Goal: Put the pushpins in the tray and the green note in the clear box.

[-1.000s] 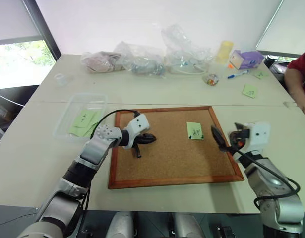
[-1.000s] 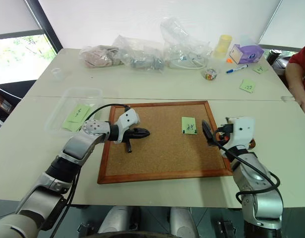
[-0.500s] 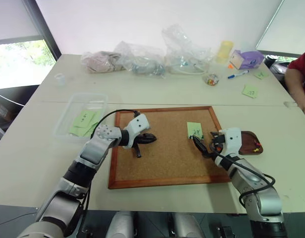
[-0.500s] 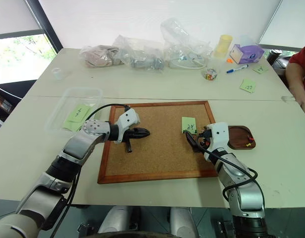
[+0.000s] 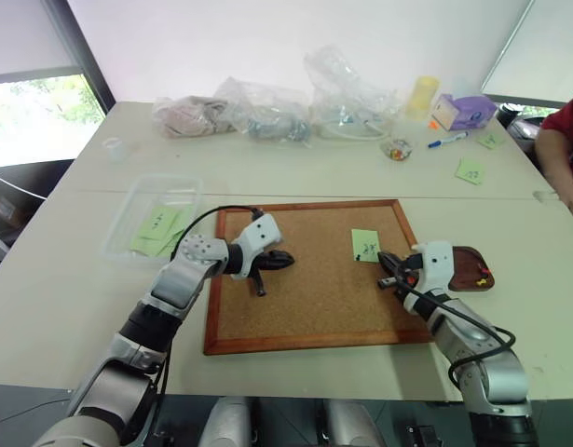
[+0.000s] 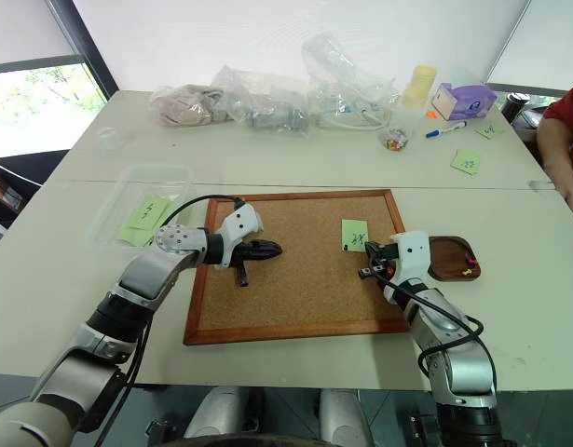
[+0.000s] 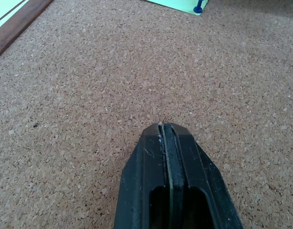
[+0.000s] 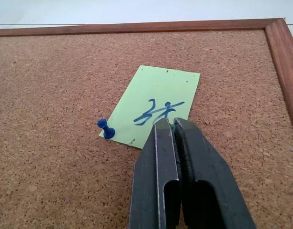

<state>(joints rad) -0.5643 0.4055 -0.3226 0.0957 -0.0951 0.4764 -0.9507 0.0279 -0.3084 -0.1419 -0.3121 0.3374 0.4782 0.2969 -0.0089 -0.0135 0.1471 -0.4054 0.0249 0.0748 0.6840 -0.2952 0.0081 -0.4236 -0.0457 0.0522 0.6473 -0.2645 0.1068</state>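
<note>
The small light green square paper note (image 8: 156, 102) on the cork board (image 5: 314, 298) is now met by the right gripper (image 8: 173, 125), fingers closed since a second ago, possibly nipping a green pin; the blue pushpin (image 8: 106, 129) remains in. The left gripper (image 7: 164, 128) is shut, empty.

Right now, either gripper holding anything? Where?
Left fingers: shut, empty, over the cork board. Right fingers: shut at the green note's edge; green speck between them, maybe a pushpin head.

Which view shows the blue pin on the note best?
The right wrist view: the blue pin stands clear at a corner of the green note, beside the shut right hand. The left wrist view catches it at the frame's edge. In the eye views it is only a small dark spot.
</note>
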